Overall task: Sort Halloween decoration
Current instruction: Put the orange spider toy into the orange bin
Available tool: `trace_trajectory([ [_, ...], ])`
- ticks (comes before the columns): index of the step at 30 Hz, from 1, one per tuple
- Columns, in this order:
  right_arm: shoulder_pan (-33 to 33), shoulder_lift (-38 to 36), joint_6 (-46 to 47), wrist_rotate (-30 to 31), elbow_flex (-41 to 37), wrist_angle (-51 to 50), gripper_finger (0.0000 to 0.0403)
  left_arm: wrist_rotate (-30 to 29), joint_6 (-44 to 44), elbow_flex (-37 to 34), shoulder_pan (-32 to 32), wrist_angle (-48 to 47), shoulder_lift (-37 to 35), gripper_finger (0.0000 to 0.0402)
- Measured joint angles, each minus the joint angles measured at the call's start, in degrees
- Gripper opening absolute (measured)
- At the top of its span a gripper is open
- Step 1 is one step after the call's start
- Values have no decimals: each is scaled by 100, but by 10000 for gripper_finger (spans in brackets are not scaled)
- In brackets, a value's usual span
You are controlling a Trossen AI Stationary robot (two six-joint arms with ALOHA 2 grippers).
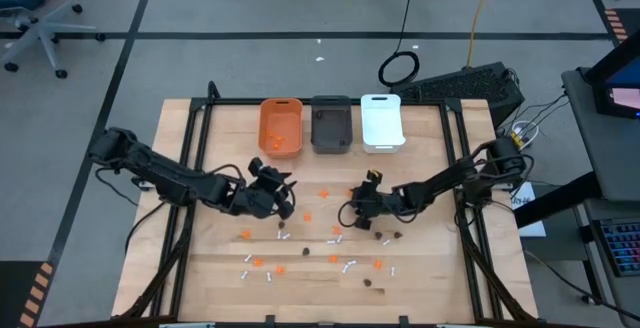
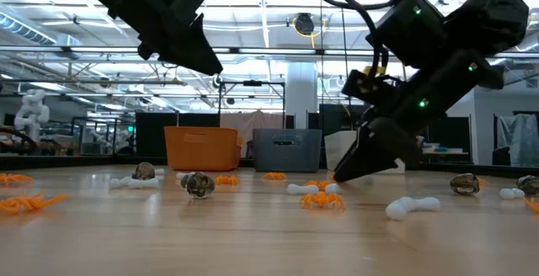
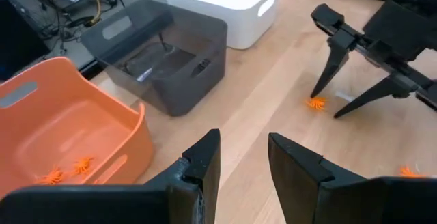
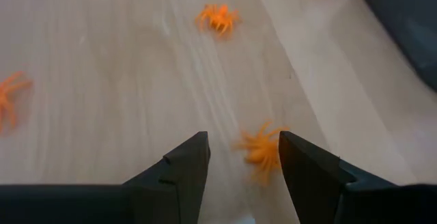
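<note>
On pale wood (image 4: 123,87), spiky orange spider (image 4: 263,149)

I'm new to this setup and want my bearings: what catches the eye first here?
Three bins stand in a row at the table's far edge: orange bin, dark grey bin, white bin. Tiny orange spiders, white bones and dark lumps lie scattered on the wood. The left tool and right tool, both open, meet mid-table, an orange spider between the right one's fingers.
</note>
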Motion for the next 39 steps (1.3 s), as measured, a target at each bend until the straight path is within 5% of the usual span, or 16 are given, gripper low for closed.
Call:
trace_trajectory([
  [12,-9,144,162,64,4,-78,162,-81,0,0,-67,19,11,122],
  [22,-8,159,-137,92,-2,-65,11,-81,-142,0,-72,24,11,122],
  [39,24,-837,-569,-647,-28,442,2,110,-90,-2,-150,198,11,122],
])
